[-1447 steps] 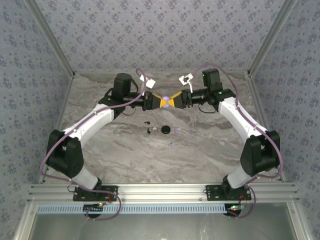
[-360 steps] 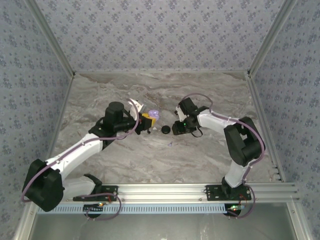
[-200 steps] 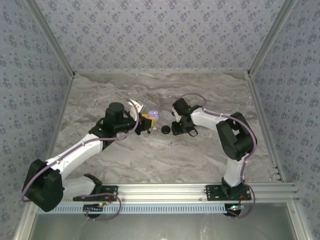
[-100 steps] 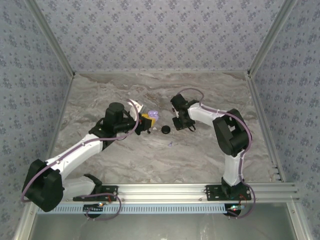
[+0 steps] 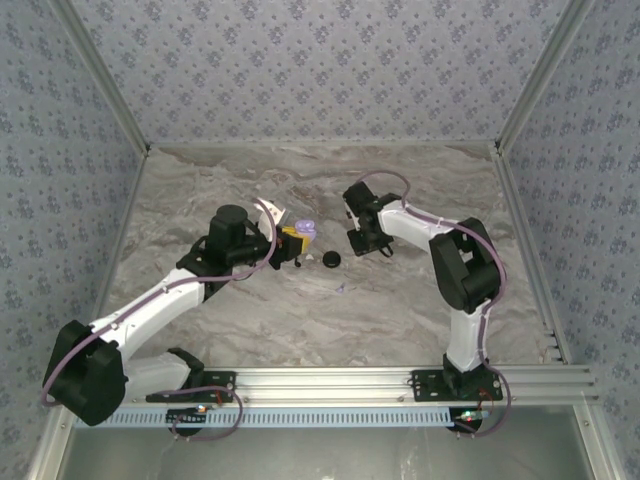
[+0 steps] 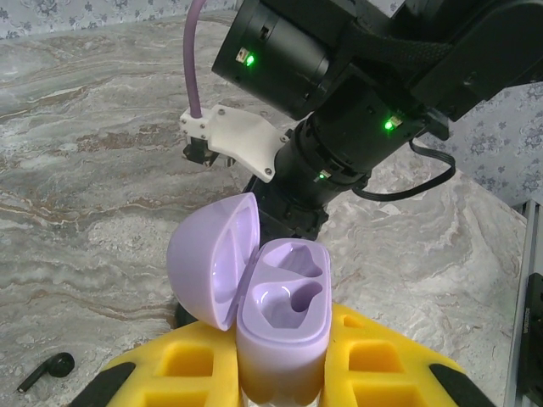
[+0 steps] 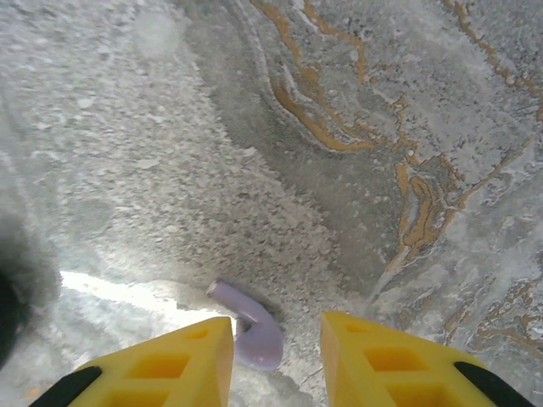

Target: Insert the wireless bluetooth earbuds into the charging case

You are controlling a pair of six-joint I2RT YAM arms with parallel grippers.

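My left gripper (image 5: pixel 293 240) is shut on the lilac charging case (image 6: pixel 280 326), held upright between its yellow fingers (image 6: pixel 382 365) with the lid swung open to the left. Both moulded wells in the case are bare. One black earbud (image 6: pixel 47 370) lies on the marble low at the left of the left wrist view. My right gripper (image 7: pixel 277 339) stands open, pointing down close to the table. A small curved lilac piece (image 7: pixel 250 326) lies on the table between its fingers, next to the left one. The right gripper (image 5: pixel 357 243) sits just right of the case.
A black round disc (image 5: pixel 331 259) lies on the marble between the two grippers. A tiny lilac speck (image 5: pixel 341 289) rests nearer the front. The right arm's wrist (image 6: pixel 339 127) looms close behind the case. Metal frame rails (image 5: pixel 320 380) border the near edge.
The right gripper has come down close to the table, near the disc. The left arm and the case have moved a little aside and down.
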